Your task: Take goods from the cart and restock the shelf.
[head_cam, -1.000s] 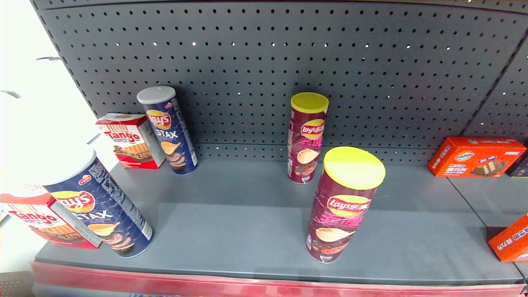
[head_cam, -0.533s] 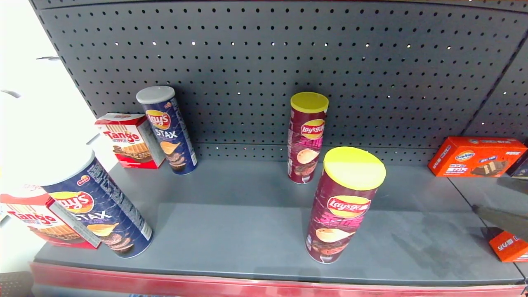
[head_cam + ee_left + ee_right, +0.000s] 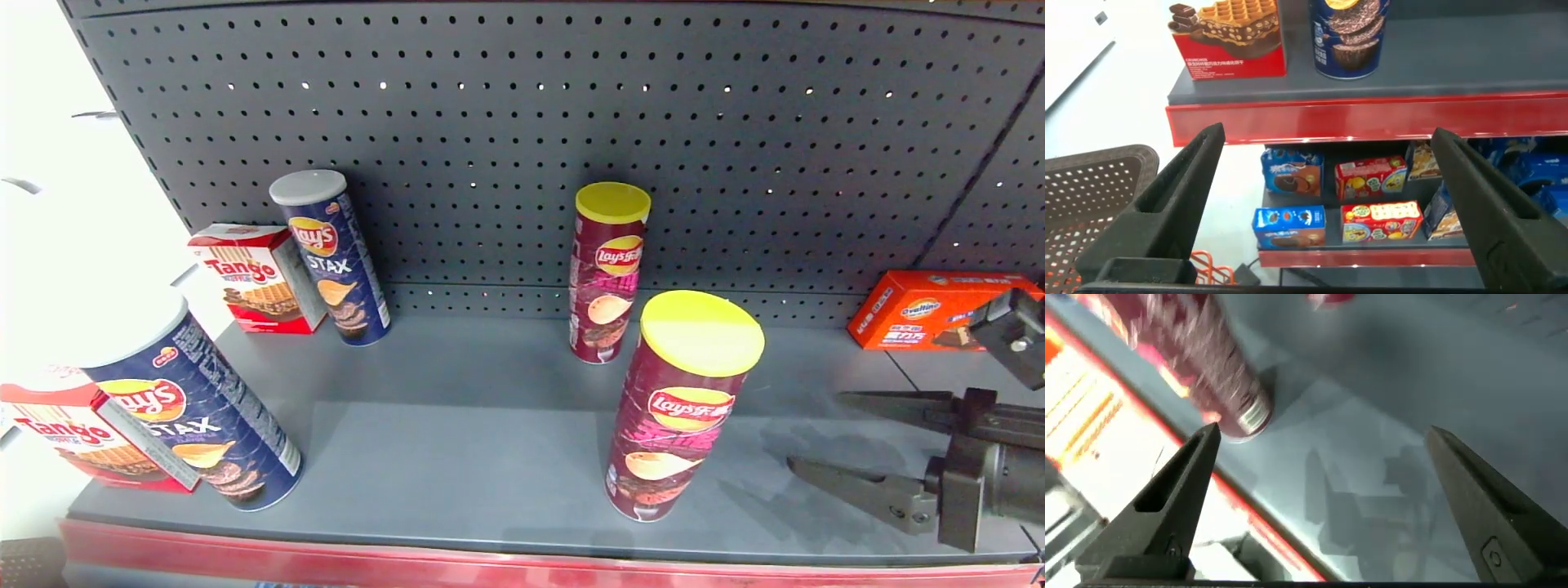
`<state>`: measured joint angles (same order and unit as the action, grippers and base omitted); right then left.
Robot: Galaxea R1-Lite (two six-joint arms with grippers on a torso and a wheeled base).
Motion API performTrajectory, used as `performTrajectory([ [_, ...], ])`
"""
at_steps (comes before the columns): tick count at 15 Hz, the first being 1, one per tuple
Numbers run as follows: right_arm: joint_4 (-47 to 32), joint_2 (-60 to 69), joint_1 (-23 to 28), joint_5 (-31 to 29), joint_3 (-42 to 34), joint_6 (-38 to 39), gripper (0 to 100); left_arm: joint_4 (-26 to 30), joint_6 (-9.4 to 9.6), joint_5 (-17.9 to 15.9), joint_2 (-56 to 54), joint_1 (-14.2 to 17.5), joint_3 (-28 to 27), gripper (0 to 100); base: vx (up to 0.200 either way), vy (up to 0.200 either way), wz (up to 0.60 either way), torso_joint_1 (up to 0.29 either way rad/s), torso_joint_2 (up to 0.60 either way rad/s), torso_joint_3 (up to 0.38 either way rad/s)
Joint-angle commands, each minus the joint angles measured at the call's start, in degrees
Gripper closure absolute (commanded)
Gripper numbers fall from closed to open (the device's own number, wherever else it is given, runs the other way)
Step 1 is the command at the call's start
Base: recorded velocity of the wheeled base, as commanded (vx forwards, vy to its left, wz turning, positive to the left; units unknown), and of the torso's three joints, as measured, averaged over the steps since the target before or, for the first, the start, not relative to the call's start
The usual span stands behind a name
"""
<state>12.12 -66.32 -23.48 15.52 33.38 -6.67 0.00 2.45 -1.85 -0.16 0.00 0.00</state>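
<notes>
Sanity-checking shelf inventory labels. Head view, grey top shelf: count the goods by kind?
Blue chip cans: 2
Maroon chip cans: 2
Red wafer boxes: 2
Orange box: 1
Total: 7

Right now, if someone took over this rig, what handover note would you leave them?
Right hand: open, empty, above the grey shelf, right of the front maroon cylindrical chip can with yellow lid.
Left hand: open, empty, low before the shelf's red edge, near a brown mesh basket.
Done: that can and a rear maroon can stand upright on the shelf.
Left: likely fetch more goods; neither hand holds any.
</notes>
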Motion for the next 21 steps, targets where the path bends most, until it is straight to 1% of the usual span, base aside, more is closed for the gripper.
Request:
performTrajectory([
  [1,0.5,-2.8,-1.0,-0.4,-0.6,-1.1,0,0.0,0.01,0.0,0.2,0.0,0.0,0,0.000,0.000,0.00,0.000,0.00,0.000],
  [4,0.7,-5.1,-1.7,-0.6,0.1,-1.5,0,0.0,0.01,0.0,0.2,0.0,0.0,0,0.000,0.000,0.00,0.000,0.00,0.000],
  [8,3.4,-9.4,-2.8,-0.7,1.1,-2.8,0,0.0,0.01,0.0,0.2,0.0,0.0,0,0.000,0.000,0.00,0.000,0.00,0.000],
  [12,3.5,-12.1,-3.9,-0.7,3.4,-3.2,0,0.0,0.01,0.0,0.2,0.0,0.0,0,0.000,0.000,0.00,0.000,0.00,0.000],
  [14,3.5,-13.9,-5.0,-1.6,5.1,-3.2,0,0.0,-0.08,0.0,0.2,0.0,0.0,0,0.000,0.000,0.00,0.000,0.00,0.000],
  [18,3.5,-16.7,-5.3,-1.8,7.6,-3.3,0,0.0,-0.08,0.0,0.2,0.0,0.0,0,0.000,0.000,0.00,0.000,0.00,0.000],
  [21,3.5,-17.7,-5.3,-1.8,8.0,-4.8,0,0.0,-0.08,0.0,0.2,0.0,0.0,0,0.000,0.000,0.00,0.000,0.00,0.000],
])
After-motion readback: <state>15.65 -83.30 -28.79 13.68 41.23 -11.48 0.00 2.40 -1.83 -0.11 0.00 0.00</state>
